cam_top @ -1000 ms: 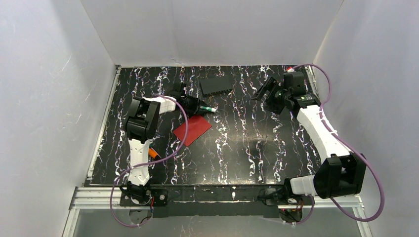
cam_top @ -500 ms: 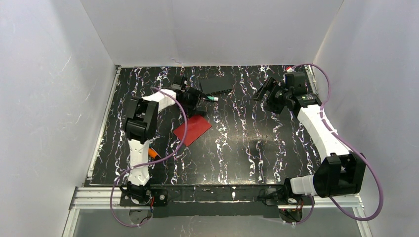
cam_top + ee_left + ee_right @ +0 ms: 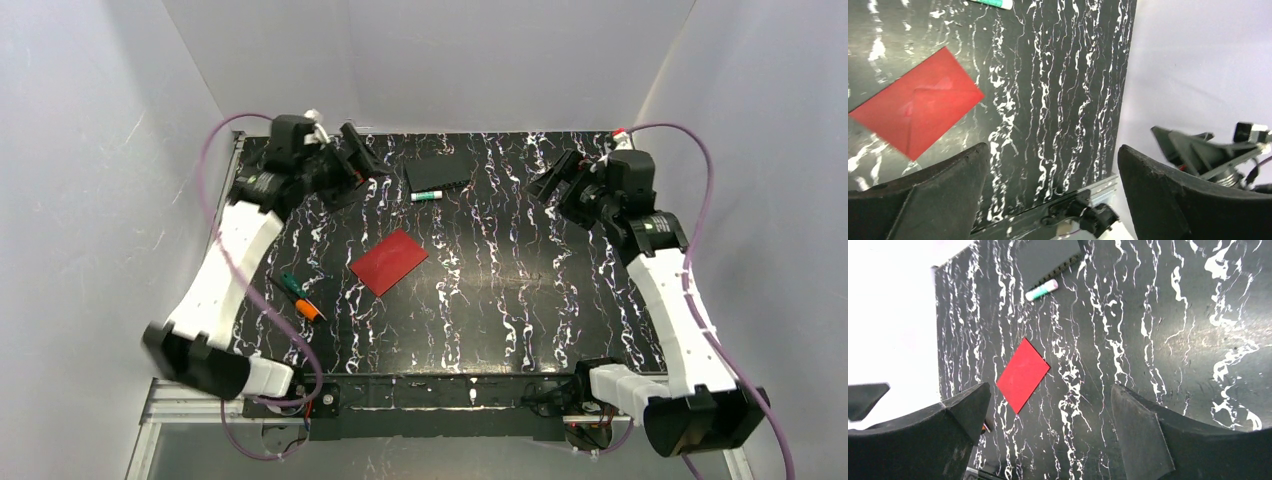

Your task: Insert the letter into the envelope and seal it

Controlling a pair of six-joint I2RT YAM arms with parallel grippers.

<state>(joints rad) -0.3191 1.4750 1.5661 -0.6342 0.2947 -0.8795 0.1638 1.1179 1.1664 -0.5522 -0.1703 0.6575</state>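
Both my arms are raised toward the far corners. My left gripper (image 3: 355, 168) hangs at the upper left of the top view and my right gripper (image 3: 556, 180) at the upper right. Each is spread wide with nothing between the fingers. In my left wrist view the two dark fingers (image 3: 923, 195) frame tabletop, the table's near edge and an arm's base, and in my right wrist view tabletop and a corner of the envelope.

The table (image 3: 500, 290) is glossy black, streaked with white marble veins running front to back. Plain white walls (image 3: 450, 60) close it in on three sides, and a metal rail (image 3: 190, 395) runs along the near edge where my bases are bolted.

The envelope (image 3: 389, 261) lies flat just left of the frame's centre, turned at an angle, well apart from both grippers. My left wrist view shows its triangular flap (image 3: 923, 95) folded down against the body.

A dark ribbed block (image 3: 438, 174) sits at upper centre with a green-and-white stick (image 3: 426, 195) just below it. An orange and green screwdriver (image 3: 302, 298) lies at the lower left, near my left arm.
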